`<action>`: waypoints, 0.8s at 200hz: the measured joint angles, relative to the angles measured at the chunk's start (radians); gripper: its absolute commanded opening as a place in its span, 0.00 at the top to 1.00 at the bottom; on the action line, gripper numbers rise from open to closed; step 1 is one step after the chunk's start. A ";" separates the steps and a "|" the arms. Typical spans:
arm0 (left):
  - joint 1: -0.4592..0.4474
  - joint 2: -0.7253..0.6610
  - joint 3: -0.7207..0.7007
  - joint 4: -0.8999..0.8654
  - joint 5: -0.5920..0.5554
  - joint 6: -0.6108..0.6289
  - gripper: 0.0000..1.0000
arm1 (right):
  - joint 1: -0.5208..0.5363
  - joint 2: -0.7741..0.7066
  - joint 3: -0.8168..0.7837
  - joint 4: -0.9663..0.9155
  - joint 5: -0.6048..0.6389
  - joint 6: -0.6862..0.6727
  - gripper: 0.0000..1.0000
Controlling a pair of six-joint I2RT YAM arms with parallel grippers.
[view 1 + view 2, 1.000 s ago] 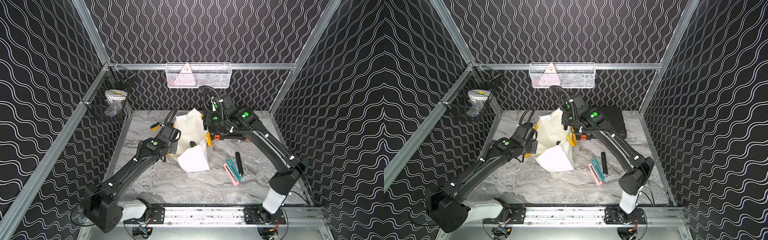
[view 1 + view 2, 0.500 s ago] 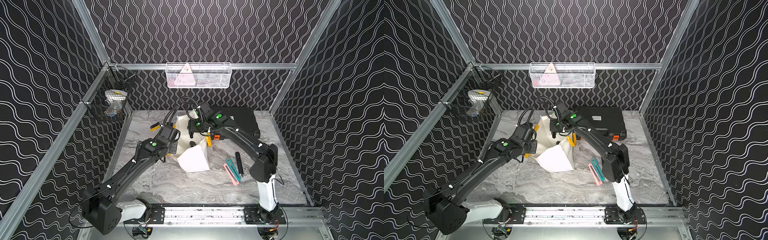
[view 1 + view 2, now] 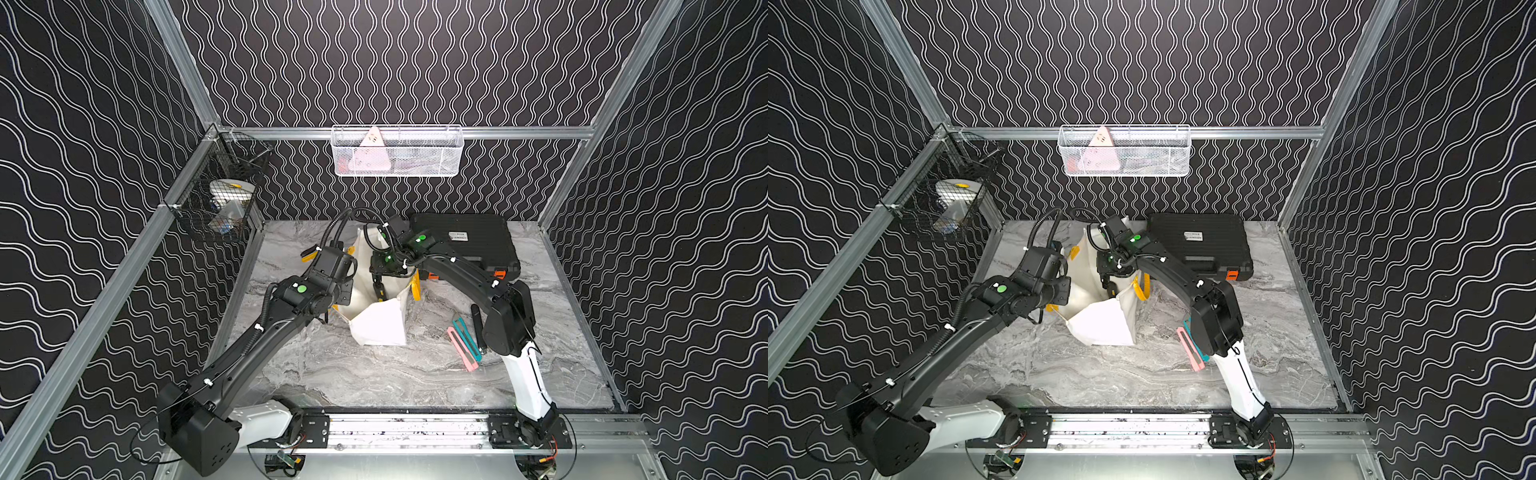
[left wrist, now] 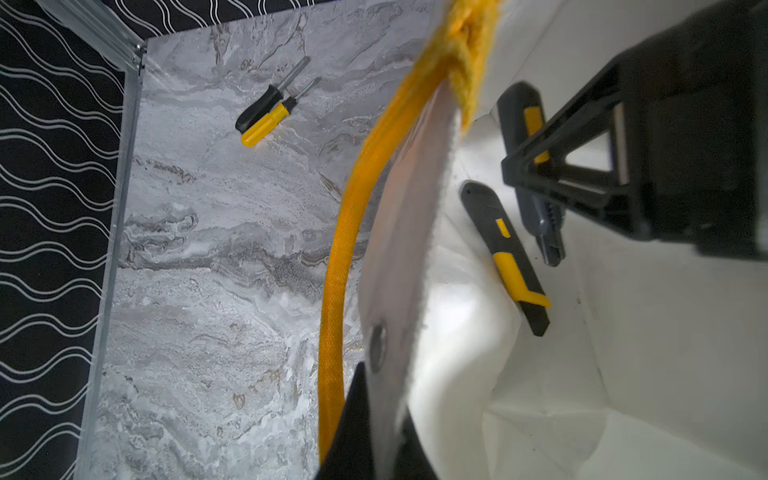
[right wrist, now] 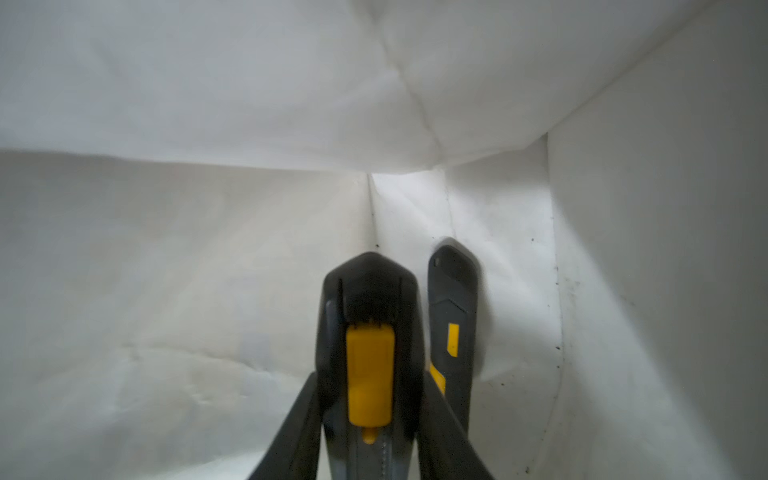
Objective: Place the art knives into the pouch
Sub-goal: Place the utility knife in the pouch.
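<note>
Grey marbled bench (image 3: pixel 374 382): soft white creased pouch (image 3: pixel 380 324) stands open, left end effector (image 4: pixel 380 419) clamped on its frayed rim (image 4: pixel 428 232) beside the woven yellow handle (image 4: pixel 345 249), right end effector (image 5: pixel 370 382) inside it gripping the slim black-and-yellow art knife (image 5: pixel 370 316).

Centre of table (image 3: pixel 374 386): pouch (image 3: pixel 380 328). Behind it, rightward: case (image 3: pixel 469 243). Inside pouch: art knife (image 5: pixel 370 299) in right claw (image 5: pixel 370 376); second knife (image 5: pixel 453 316) lying just beside.

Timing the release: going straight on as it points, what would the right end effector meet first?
Probably the white inner wall of the pouch, with the held art knife touching first; a second knife lies beside that line. Depth unclear.
</note>
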 measured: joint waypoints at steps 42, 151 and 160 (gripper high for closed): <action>-0.002 -0.010 0.035 -0.020 -0.004 0.023 1.00 | 0.000 0.007 -0.075 0.026 -0.026 0.000 0.78; -0.001 0.048 0.072 -0.035 -0.024 0.034 1.00 | 0.015 0.050 -0.170 0.043 -0.052 -0.031 0.79; -0.001 0.051 0.063 -0.029 -0.028 0.037 1.00 | 0.015 0.056 -0.170 0.027 -0.038 -0.043 0.79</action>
